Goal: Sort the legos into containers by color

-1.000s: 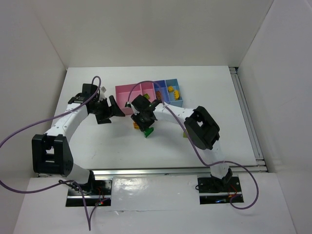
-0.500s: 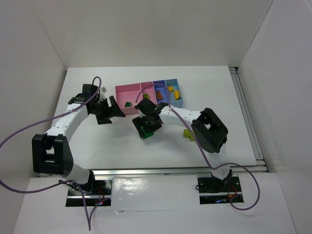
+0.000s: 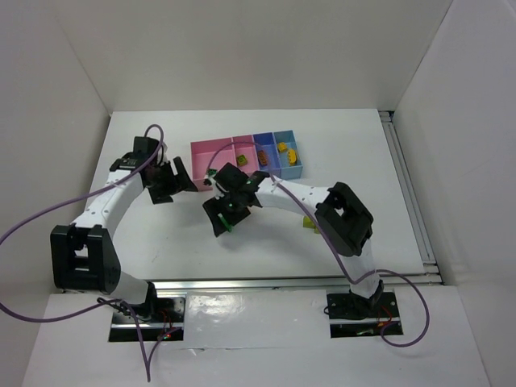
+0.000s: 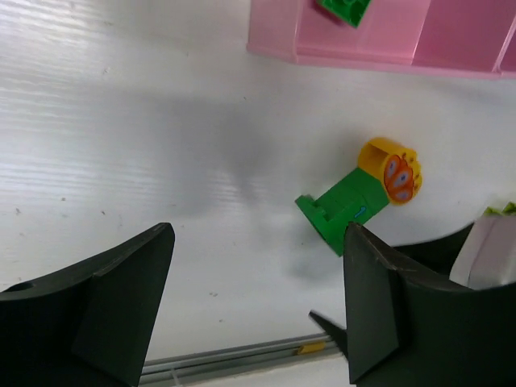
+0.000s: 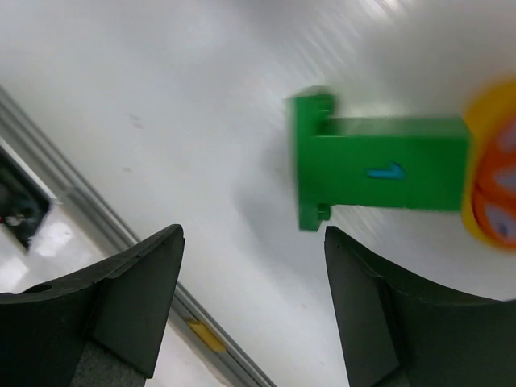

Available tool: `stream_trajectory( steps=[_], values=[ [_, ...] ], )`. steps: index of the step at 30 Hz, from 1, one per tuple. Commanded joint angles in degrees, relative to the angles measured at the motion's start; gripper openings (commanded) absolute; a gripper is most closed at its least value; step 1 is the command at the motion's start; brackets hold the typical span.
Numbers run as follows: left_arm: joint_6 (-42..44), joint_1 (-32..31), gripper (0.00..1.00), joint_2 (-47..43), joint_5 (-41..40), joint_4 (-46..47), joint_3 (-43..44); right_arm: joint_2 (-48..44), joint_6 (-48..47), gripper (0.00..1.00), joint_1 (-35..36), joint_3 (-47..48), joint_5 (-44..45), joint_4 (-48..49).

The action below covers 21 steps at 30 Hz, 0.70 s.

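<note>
Showing both end effectors low over the white table (image 3: pixel 363 153). R gripper (image 5: pixel 254 302): jaws wide apart, nothing betw. them; its fingers (image 5: pixel 133 298) frame bare tabletop. A green brick (image 5: pixel 379 173) w/ a yellow-orange round piece (image 5: pixel 493 187) on one end lies flat just beyond the fingertips, apart from both; this view is motion-blurred. L gripper (image 4: pixel 258 302): jaws likewise wide & empty, over the table just left of the containers, w/ the same green brick ahead & to its right, well clear of the fingers. At the top of the L wrist view: near wall of the wide pink bin (image 4: pixel 355 58), a dark green lego (image 4: pixel 347 8) inside it. Top view, bins in one joined row L to R: wide pink, narrow pink bin (image 3: pixel 242 145), blue-purple bin (image 3: pixel 260 140), light blue bin (image 3: pixel 295 169). An orange-brown lego (image 3: pixel 263 156) sits in the blue-purple bin; yellow legos (image 3: pixel 285 148) sit in the light blue bin. A lime lego (image 3: pixel 309 222) lies on the table beside the R arm (image 3: pixel 347 214), well apart from the bins. The R arm reaches from its base leftward to table centre, just in front of the bins; the L arm (image 3: pixel 105 205) runs from its base up toward the row's left end, a purple cable (image 3: pixel 32 218) looping off it.
</note>
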Motion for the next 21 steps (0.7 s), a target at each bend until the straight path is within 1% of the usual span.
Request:
stream_trajectory(
  steps=[1,2,3,5,7,8,10,12,14,15,18,21],
  values=[
    [0.35,0.57,0.86,-2.51,-4.70,-0.98,3.26,0.67,-2.58,0.77,2.15,6.33,-2.51,0.80],
    [0.88,0.57,0.86,-2.51,-4.70,-0.98,3.97,-0.64,-2.58,0.77,2.15,6.33,-1.36,0.80],
    [1.58,0.57,0.86,-1.99,-3.05,-0.98,3.97,-1.52,-2.58,0.77,2.15,5.12,-0.31,0.80],
    [3.07,0.57,0.86,-1.20,-1.72,-0.98,4.59,-3.72,-1.88,0.77,0.14,3.01,1.98,0.80],
    [4.48,-0.04,0.86,0.56,0.31,-0.98,5.20,-7.93,-0.57,0.77,-1.18,-1.30,3.91,2.20],
    [4.49,-0.04,0.86,1.35,0.92,-1.50,5.20,-9.43,0.14,0.77,-2.58,-2.88,6.97,2.73],
    [4.49,-0.75,0.86,2.85,2.41,-1.51,5.20,-12.42,1.46,0.76,-4.00,-6.04,10.32,2.74],
    [3.61,-2.94,0.86,4.25,3.73,-1.51,4.59,-12.43,1.47,0.76,-5.40,-6.06,14.10,1.43],
    [2.30,-5.04,0.86,4.78,4.26,-0.98,4.06,-11.12,0.68,0.76,-5.41,-3.96,16.31,-1.37],
    [2.29,-5.66,0.86,4.78,4.27,-0.98,4.06,-9.63,0.07,0.78,-5.41,-3.08,18.32,-2.35],
    [1.76,-6.90,0.86,5.92,3.74,-0.98,4.06,-6.99,-2.83,0.84,-5.41,-1.22,20.44,-4.20],
    [1.76,-7.43,0.86,5.92,4.52,-0.98,4.06,-5.84,-6.61,0.85,-5.41,-0.43,19.93,-4.21]
  ],
)
